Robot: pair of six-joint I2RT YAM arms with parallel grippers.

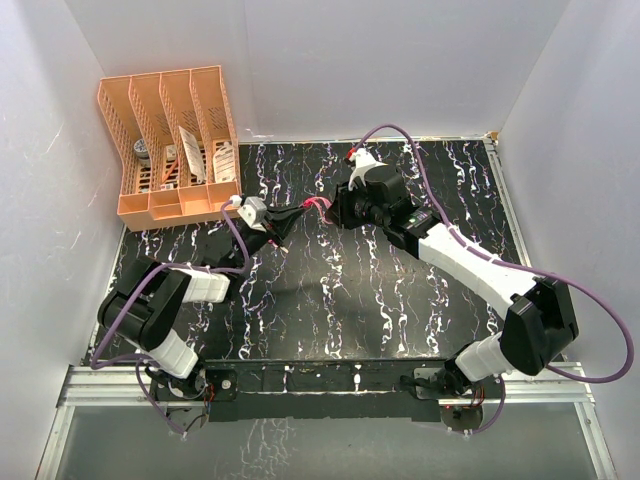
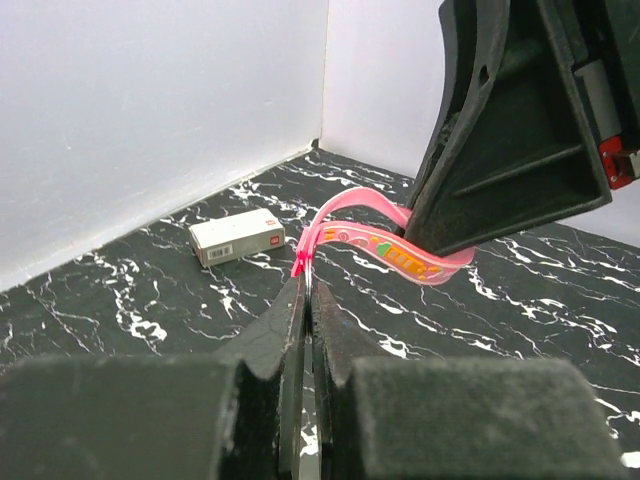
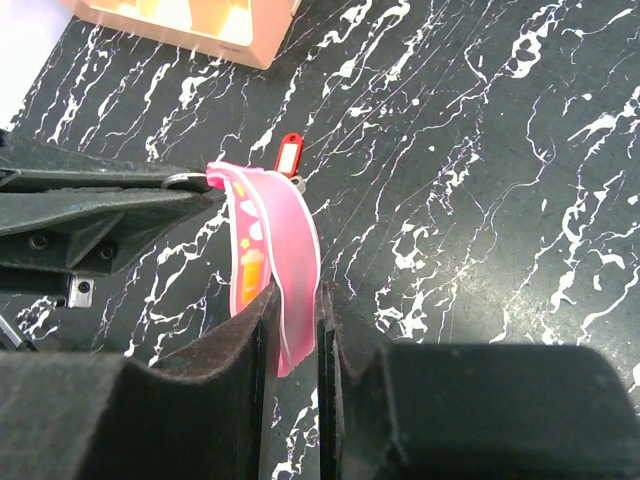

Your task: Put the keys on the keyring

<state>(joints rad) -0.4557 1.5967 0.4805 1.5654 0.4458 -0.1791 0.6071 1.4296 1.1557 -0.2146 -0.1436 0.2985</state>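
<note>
The keyring's slim pink tag (image 3: 278,235) arcs in the air between my two grippers; it also shows in the left wrist view (image 2: 385,240) and the top view (image 1: 318,205). My left gripper (image 2: 307,285) is shut on the ring end, where a bit of thin metal ring (image 3: 185,180) shows at its tips. My right gripper (image 3: 297,300) is part open around the tag's other end. The two grippers meet at mid-table, left (image 1: 290,222) and right (image 1: 332,208). A tiny key with a red head (image 3: 288,155) lies on the table just beyond the tag. The pale key is not in view.
An orange slotted rack (image 1: 170,140) with several small items stands at the back left, its corner close to the left gripper. A white box with red marks (image 2: 237,237) lies on the black marbled table (image 1: 330,300) near the back wall.
</note>
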